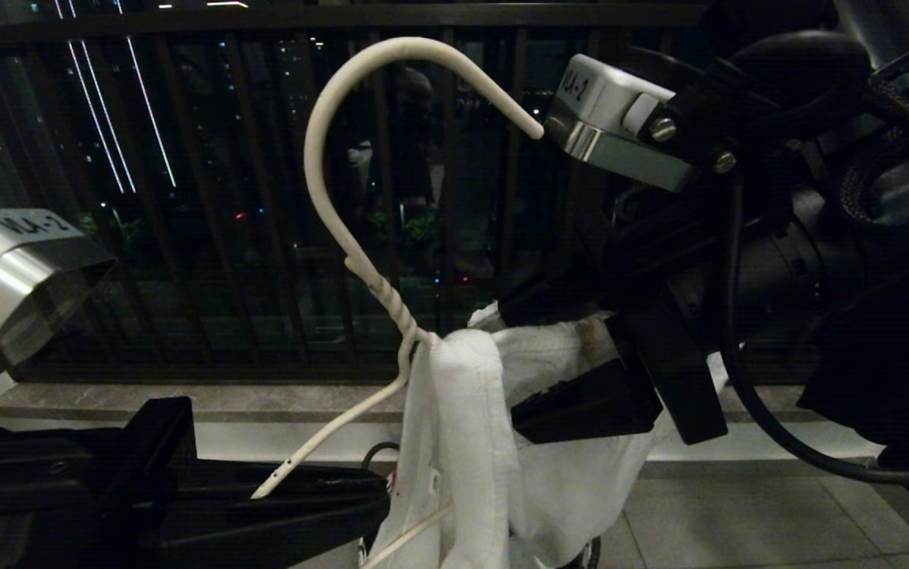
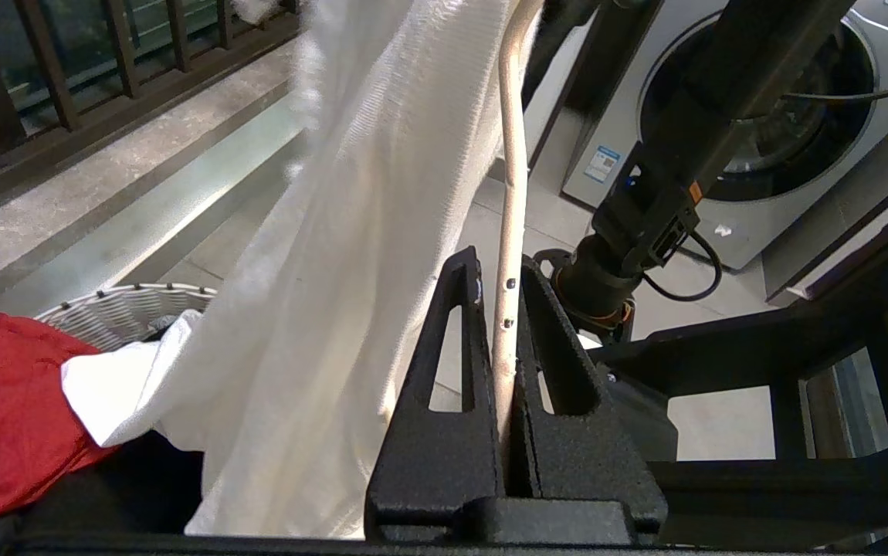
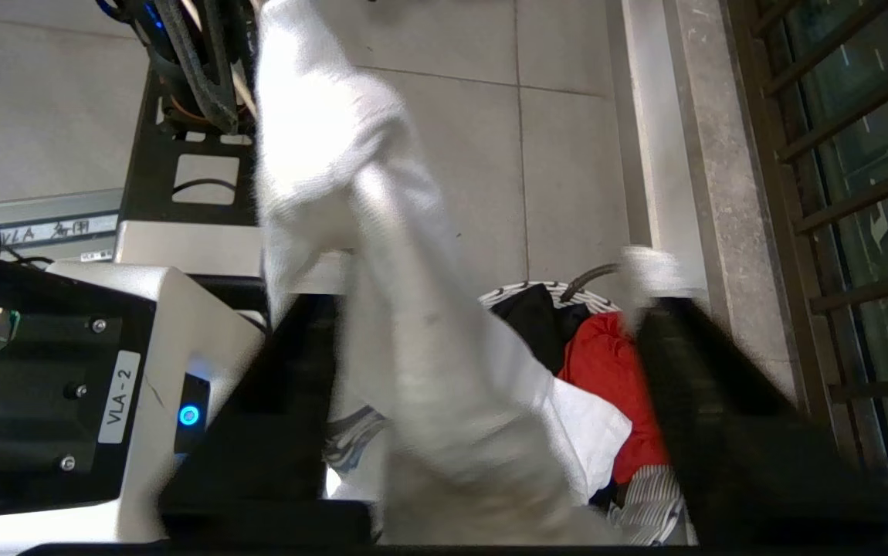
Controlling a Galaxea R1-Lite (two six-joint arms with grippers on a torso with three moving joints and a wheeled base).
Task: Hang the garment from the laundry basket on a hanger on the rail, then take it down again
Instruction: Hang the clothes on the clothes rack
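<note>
We've got the left gripper (image 2: 499, 363) clamped on the stiff wire hanger (image 1: 320, 158); right gripper (image 3: 482, 401), jaws apart round the T-shirt (image 1: 462, 442), limp & light, so we'd pinch collar.

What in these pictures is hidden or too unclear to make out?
- Rail: the balcony's is in view, but whether the hanger will hang there is unknown.
- T-shirt graphic: only a sliver shows in the right wrist view, folded under cloth.
- Laundry basket: contents partly hidden by the T-shirt.
- Right gripper: fingers blurred, so its grip is unclear.
</note>
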